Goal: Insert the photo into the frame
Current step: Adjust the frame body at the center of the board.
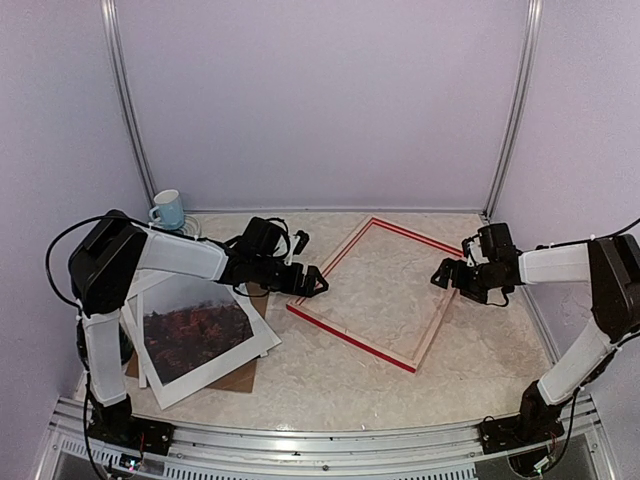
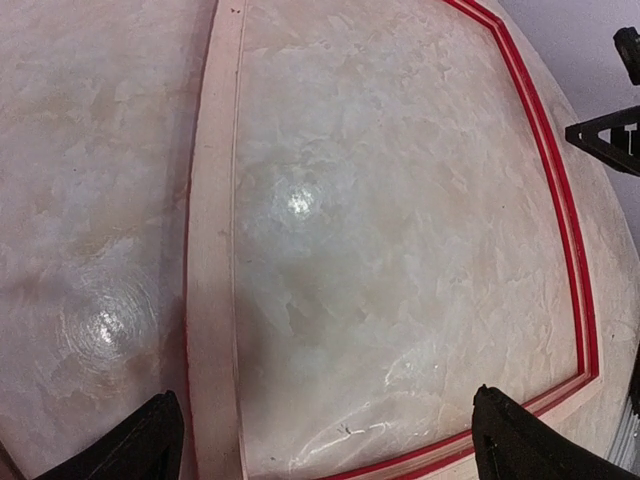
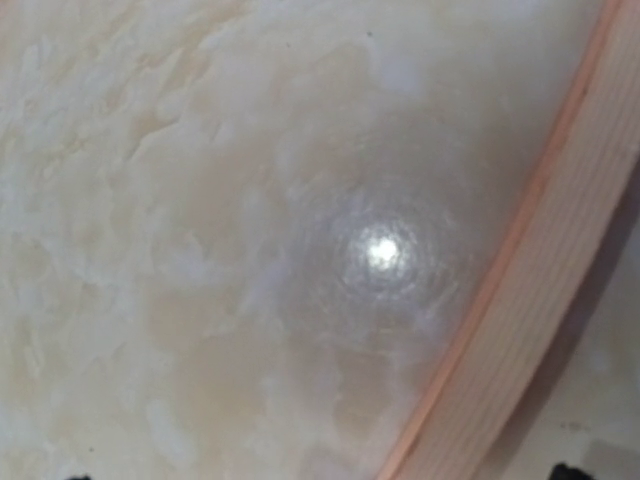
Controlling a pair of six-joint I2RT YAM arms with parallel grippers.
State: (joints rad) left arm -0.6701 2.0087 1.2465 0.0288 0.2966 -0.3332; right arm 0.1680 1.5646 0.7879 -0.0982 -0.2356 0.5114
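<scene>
photo (image 1: 195, 325) shows only from above; left fingers (image 1: 312, 284) and right fingers (image 1: 443, 272) spread by frame (image 1: 350, 338).

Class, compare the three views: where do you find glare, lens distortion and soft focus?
Top external: sharp and evenly lit, the frame showing straight bars. Left wrist: its bars bow from wide-angle distortion, and two glare spots shine on the table. Right wrist: soft focus throughout, with one bright glare spot beside a frame bar.

The red frame (image 1: 375, 293) lies flat, pale back up; the photo (image 1: 195, 330) lies face-up left of it.
</scene>
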